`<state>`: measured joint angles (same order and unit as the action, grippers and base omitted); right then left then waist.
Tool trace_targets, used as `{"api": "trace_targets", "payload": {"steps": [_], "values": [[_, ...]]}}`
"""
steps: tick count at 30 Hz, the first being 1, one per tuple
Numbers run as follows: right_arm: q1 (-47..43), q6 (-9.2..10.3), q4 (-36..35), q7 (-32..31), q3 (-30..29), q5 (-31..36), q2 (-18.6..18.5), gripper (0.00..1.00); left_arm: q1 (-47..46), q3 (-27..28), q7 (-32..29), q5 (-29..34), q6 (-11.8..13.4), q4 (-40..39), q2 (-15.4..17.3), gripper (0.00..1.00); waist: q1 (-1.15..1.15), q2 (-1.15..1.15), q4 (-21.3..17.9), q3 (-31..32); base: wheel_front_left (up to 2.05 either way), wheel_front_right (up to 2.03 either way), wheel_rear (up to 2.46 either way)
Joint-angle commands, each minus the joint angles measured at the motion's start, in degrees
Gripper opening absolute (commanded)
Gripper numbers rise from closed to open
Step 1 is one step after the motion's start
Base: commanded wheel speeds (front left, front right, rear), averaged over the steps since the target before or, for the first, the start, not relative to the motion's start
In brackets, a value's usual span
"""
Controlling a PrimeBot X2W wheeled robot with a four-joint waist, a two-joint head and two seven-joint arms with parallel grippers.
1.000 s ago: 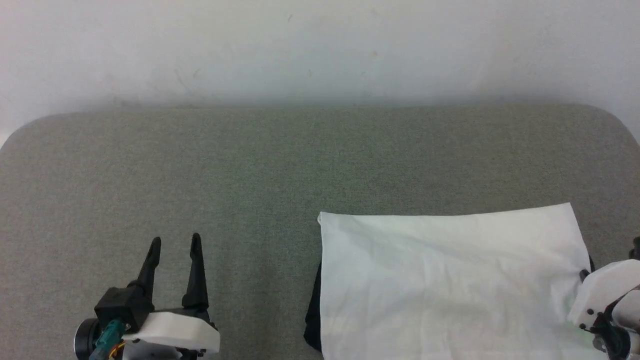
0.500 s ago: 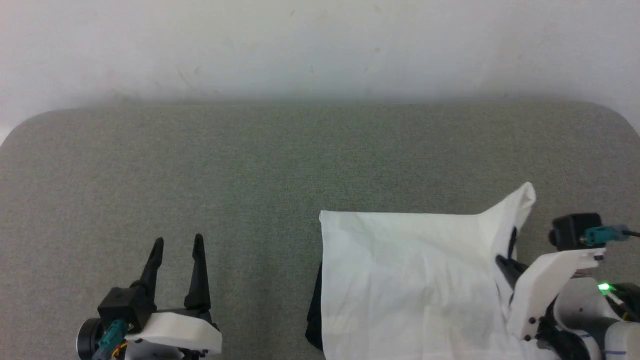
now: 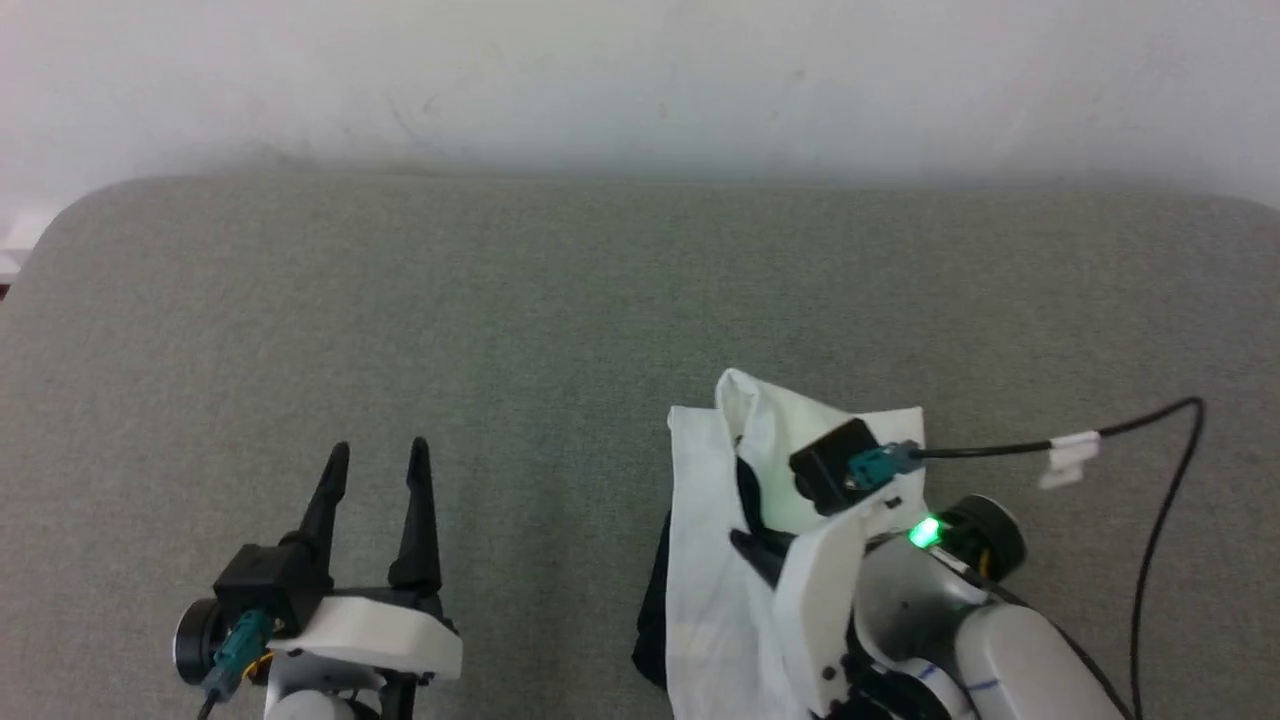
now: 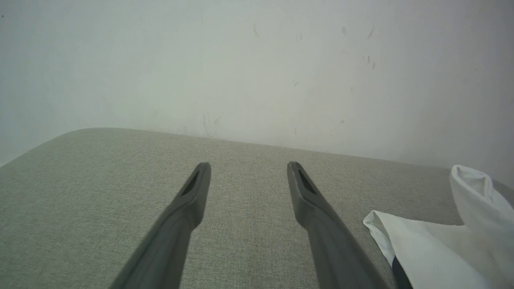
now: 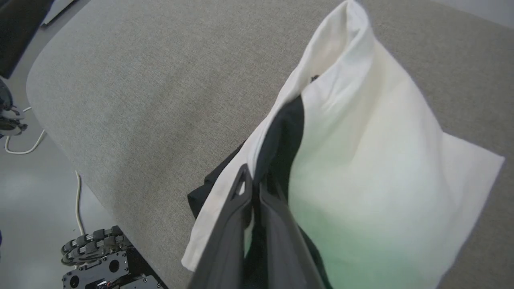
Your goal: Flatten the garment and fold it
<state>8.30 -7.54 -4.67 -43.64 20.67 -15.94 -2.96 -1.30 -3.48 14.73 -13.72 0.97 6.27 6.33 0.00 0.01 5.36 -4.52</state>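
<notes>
The garment lies on the grey table at the lower middle of the head view, white with a black sleeve edge peeking out at its left. My right gripper is shut on a lifted fold of it, holding the cloth up over the part that lies flat. In the right wrist view the fingers pinch white cloth, and the garment hangs with a black sleeve layer inside the fold. My left gripper stands open and holds nothing, left of the garment; it also shows as the left gripper beside the garment.
The grey-green padded table runs back to a white wall. A black cable loops from my right wrist camera over the table's right side. Beyond the table's rounded edge there is floor with a white cord and dark robot parts.
My right gripper has carried the garment's right edge up and leftward over the rest, doubling the cloth. The head camera shifted slightly. The left gripper stayed open in place.
</notes>
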Motion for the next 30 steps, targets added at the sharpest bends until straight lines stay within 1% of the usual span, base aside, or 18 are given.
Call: {"api": "trace_targets", "payload": {"steps": [1,7,8,10,11,12,13,17,20,22,24,26,30], "values": [[3.02,0.05,3.41,1.83,1.92,-0.96,0.08,0.00,-1.72,-0.49,0.27,0.56,-0.63,0.40,-0.47,1.00,0.00,-0.01,1.83,-1.48,0.00,0.00,0.00],[9.18,0.05,15.44,4.16,6.00,-2.06,0.08,0.00,-3.52,-0.75,0.27,0.68,-1.16,0.98,-1.09,1.00,0.00,-0.01,3.79,-3.15,0.00,0.00,0.00],[9.18,0.05,15.44,4.16,6.00,-2.06,0.08,0.00,-3.52,-0.75,0.27,0.68,-1.16,0.98,-1.09,1.00,0.00,-0.01,3.79,-3.15,0.00,0.00,0.00],[10.58,0.05,19.03,4.70,6.40,-2.63,0.08,0.00,-3.72,-0.64,0.27,0.76,-1.38,1.19,-1.18,1.00,0.00,-0.01,4.15,-3.55,0.00,0.00,0.00],[11.13,0.05,20.59,5.05,6.57,-3.04,0.08,0.08,-3.76,-0.52,0.27,0.78,-1.45,1.29,-1.22,1.00,0.00,-0.01,4.25,-3.67,0.00,0.00,0.00],[11.64,0.05,22.02,5.46,6.83,-3.73,0.08,0.46,-3.79,-0.37,0.27,0.79,-1.51,1.37,-1.27,1.00,0.00,-0.01,4.32,-3.80,0.00,0.00,0.00],[12.14,0.05,23.19,6.00,7.12,-4.39,0.08,1.00,-3.80,-0.19,0.27,0.79,-1.56,1.43,-1.31,1.00,0.00,-0.01,4.33,-3.88,0.00,0.00,0.00],[13.43,0.05,24.71,9.77,7.82,-7.35,0.08,1.00,-3.40,0.72,0.27,0.88,-1.65,1.56,-1.45,1.00,0.00,-0.01,3.66,-3.54,0.00,0.00,0.00],[13.42,0.05,21.82,15.56,6.73,-10.24,0.08,1.00,-2.67,1.47,0.27,1.05,-1.69,1.49,-1.47,1.00,0.00,-0.01,2.75,-2.62,0.00,0.00,0.00],[12.95,0.05,18.37,21.36,5.04,-11.66,0.08,1.00,-2.14,1.93,0.27,1.21,-1.82,1.26,-1.45,1.00,0.00,-0.01,2.00,-1.79,0.00,0.00,0.00],[11.91,0.05,14.72,27.69,2.46,-11.93,0.08,1.00,-1.52,2.29,0.27,1.41,-1.91,1.03,-1.43,1.00,0.00,-0.01,1.16,-0.89,0.00,0.00,0.00],[10.19,0.05,11.45,33.33,-0.95,-10.36,0.08,1.00,-0.92,2.56,0.27,1.57,-2.01,0.87,-1.43,1.00,0.00,-0.01,0.30,-0.03,0.00,0.00,0.00],[4.54,0.05,6.70,40.92,-9.45,-6.97,0.08,1.00,0.00,2.95,0.27,1.87,-2.19,0.46,-1.44,1.00,0.00,-0.01,-1.12,1.38,0.00,0.00,0.00]]}}
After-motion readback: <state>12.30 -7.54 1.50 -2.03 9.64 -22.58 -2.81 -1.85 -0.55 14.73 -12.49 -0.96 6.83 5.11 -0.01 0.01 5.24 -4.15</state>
